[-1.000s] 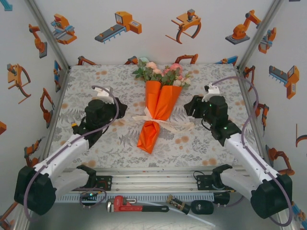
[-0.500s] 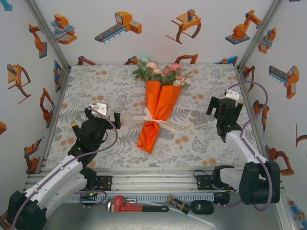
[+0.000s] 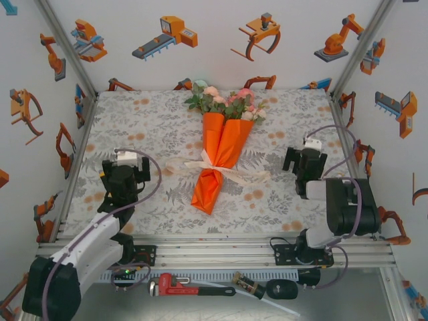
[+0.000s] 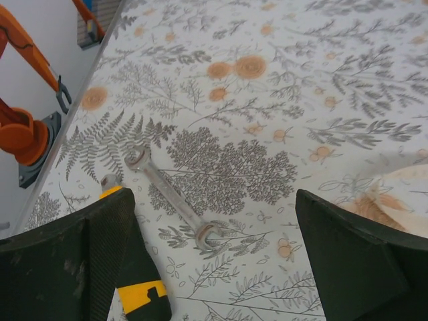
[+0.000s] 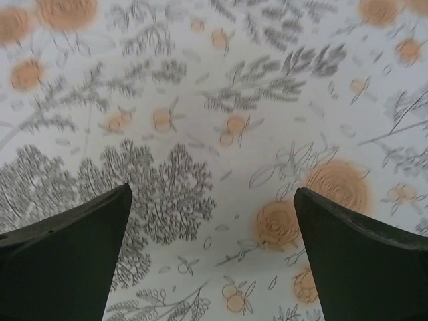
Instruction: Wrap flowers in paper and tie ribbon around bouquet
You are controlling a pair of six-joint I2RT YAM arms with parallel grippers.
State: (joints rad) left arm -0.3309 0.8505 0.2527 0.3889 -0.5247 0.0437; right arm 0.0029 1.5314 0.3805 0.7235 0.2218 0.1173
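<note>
The bouquet lies in the middle of the table: an orange paper [image 3: 221,155] cone with the flowers [image 3: 224,100] at its far end. The cream ribbon [image 3: 212,164] is tied round the cone's waist, its tails trailing left and right on the cloth. My left gripper [image 3: 125,167] stands open well to the left of the bouquet, touching nothing. In the left wrist view the gripper [image 4: 212,221] has a small metal wrench on the tablecloth between its wide-apart fingers. My right gripper [image 3: 305,160] is open to the right of the bouquet. Its wrist view of the gripper [image 5: 212,200] shows bare cloth.
A small metal wrench [image 4: 170,200] and a yellow-and-black tool handle [image 4: 137,287] lie on the cloth by my left fingers. A red pipe wrench [image 3: 177,284] and other tools sit below the near rail. White walls close the table on three sides.
Both arms have drawn back from the bouquet toward the near edge, left arm going left, right arm folding back. Both grippers have opened wide. The bouquet has not moved.
</note>
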